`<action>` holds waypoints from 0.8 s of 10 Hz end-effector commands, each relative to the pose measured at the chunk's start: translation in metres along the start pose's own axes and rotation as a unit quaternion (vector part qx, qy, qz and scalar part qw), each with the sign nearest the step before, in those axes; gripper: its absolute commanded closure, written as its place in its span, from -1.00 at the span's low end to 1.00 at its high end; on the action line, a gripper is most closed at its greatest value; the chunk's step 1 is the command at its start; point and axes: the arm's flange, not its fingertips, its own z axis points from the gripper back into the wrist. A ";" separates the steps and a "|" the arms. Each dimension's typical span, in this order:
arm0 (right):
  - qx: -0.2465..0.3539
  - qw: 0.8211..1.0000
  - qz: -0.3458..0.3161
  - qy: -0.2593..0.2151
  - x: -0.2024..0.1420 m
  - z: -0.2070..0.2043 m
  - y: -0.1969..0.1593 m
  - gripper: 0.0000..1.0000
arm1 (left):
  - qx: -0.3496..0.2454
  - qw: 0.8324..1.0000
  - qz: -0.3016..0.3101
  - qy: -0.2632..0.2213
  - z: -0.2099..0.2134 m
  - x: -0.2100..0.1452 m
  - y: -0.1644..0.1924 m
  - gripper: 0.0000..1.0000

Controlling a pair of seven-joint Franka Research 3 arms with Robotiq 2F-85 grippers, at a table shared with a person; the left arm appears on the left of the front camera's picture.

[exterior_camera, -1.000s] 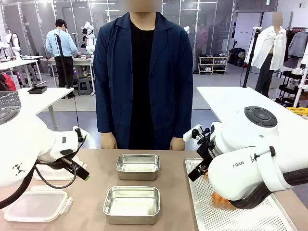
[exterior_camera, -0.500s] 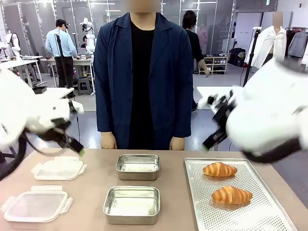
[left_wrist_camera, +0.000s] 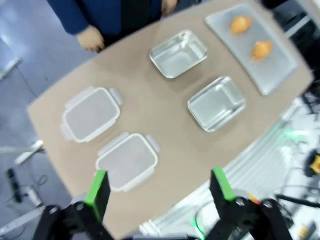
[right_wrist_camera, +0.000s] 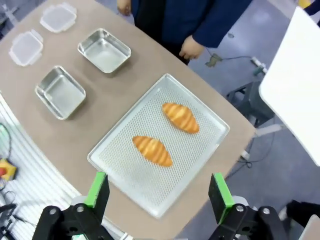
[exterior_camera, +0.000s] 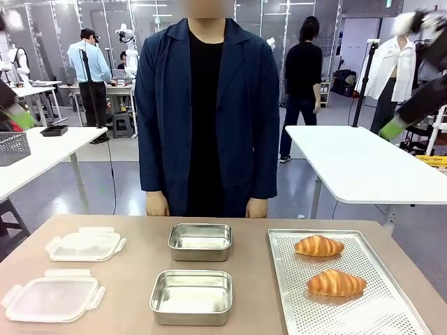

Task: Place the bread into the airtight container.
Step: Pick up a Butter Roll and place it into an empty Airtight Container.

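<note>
Tabletop (exterior_camera: 133, 237): tray (exterior_camera: 293, 307) holds both croissants (exterior_camera: 318, 246) (exterior_camera: 336, 283); steel containers (exterior_camera: 200, 252) (exterior_camera: 191, 317) empty; left hand (left_wrist_camera: 159, 180), right hand (right_wrist_camera: 159, 182) released.

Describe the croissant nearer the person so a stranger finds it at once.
On the brown table, a perforated metal tray lies on the robot's right side. Two golden croissants sit on it; the wanted croissant is at the far end, closest to the person, unlike its neighbour nearer the robot.
</note>
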 end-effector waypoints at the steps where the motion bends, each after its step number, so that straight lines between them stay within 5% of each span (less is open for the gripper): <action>1: -0.003 1.000 0.007 -0.015 -0.029 0.035 0.001 -1.00 | -0.024 1.000 -0.008 -0.007 0.046 -0.008 0.004 -1.00; 4: -0.025 0.999 0.019 -0.037 -0.096 0.092 -0.002 -1.00 | -0.027 0.998 -0.022 -0.045 0.114 -0.068 0.002 -1.00; 8: -0.025 0.998 0.012 -0.048 -0.150 0.109 -0.013 -1.00 | -0.001 0.998 -0.004 -0.068 0.149 -0.140 0.011 -1.00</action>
